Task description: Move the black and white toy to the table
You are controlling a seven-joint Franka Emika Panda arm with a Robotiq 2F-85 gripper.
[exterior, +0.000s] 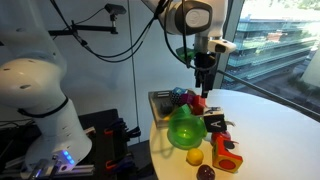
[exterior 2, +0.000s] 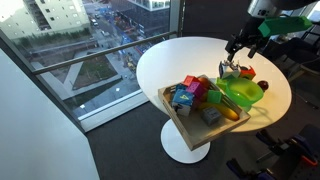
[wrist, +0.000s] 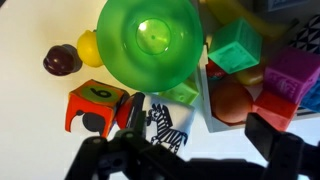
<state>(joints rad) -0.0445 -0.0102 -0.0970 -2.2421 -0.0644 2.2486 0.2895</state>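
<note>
The black and white toy (wrist: pixel 167 125) is a small block with a zebra picture. It lies flat on the white table (wrist: pixel 226 144), beside the green bowl (wrist: pixel 150 45), near the wooden tray's corner (wrist: pixel 204 100). In an exterior view it is a dark block (exterior: pixel 216 122) beside the bowl (exterior: pixel 185 128). My gripper (wrist: pixel 200 130) is open and hangs above it, holding nothing. One finger is well above the block and the other stands over the tray side. The gripper also shows in both exterior views (exterior: pixel 203 90) (exterior 2: pixel 240 66).
An orange block (wrist: pixel 95 106), a maroon ball (wrist: pixel 62 60) and a yellow ball (wrist: pixel 90 45) lie on the table by the bowl. The tray (exterior 2: pixel 178 125) holds a purple toy (wrist: pixel 295 75), a green cube (wrist: pixel 235 55) and an orange ball (wrist: pixel 235 100). Windows lie beyond the table (exterior 2: pixel 170 60).
</note>
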